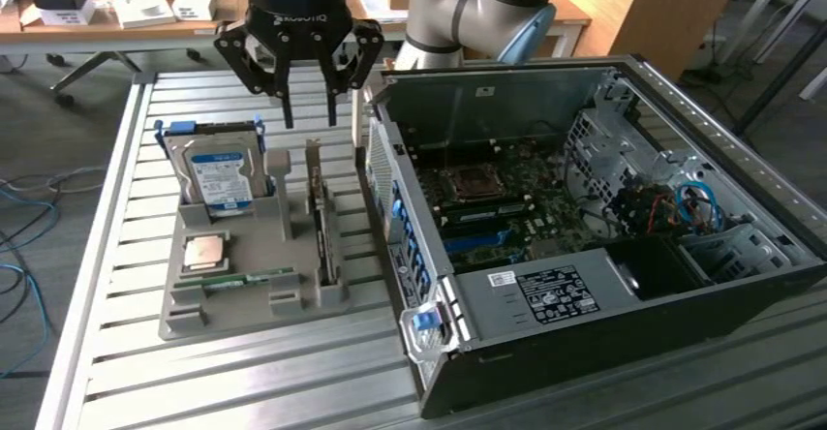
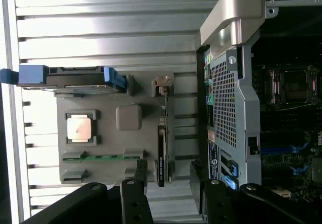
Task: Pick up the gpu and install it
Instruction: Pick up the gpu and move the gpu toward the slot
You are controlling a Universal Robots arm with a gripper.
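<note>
**Open gripper above the parts holder; gpu in its slot**

Exterior view, read from its left to its right, with the grey holder (image 1: 246,328) (image 2: 146,103) on the slatted metal table (image 1: 194,382) as the reference. At the holder's left far corner a hard drive (image 1: 220,173) (image 2: 65,78) with a blue label stood upright in its blue-edged bracket. Nearer the camera on that same side lay a processor chip (image 1: 207,253) (image 2: 79,128), flat in a recess, and just in front of it a green memory stick (image 1: 239,280) (image 2: 100,157) sat on edge in its groove. Along the holder's right side the gpu (image 1: 321,227) (image 2: 161,153) stood on its long edge in a narrow slot — not lifted, not installed. The gripper (image 1: 309,120) (image 2: 168,181) hung above the holder's far end, over the gpu's line; its fingers were spread apart and held nothing. To the holder's right, close beside it, lay the open computer case (image 1: 491,96) (image 2: 226,103) — motherboard exposed, side panel off.
</note>
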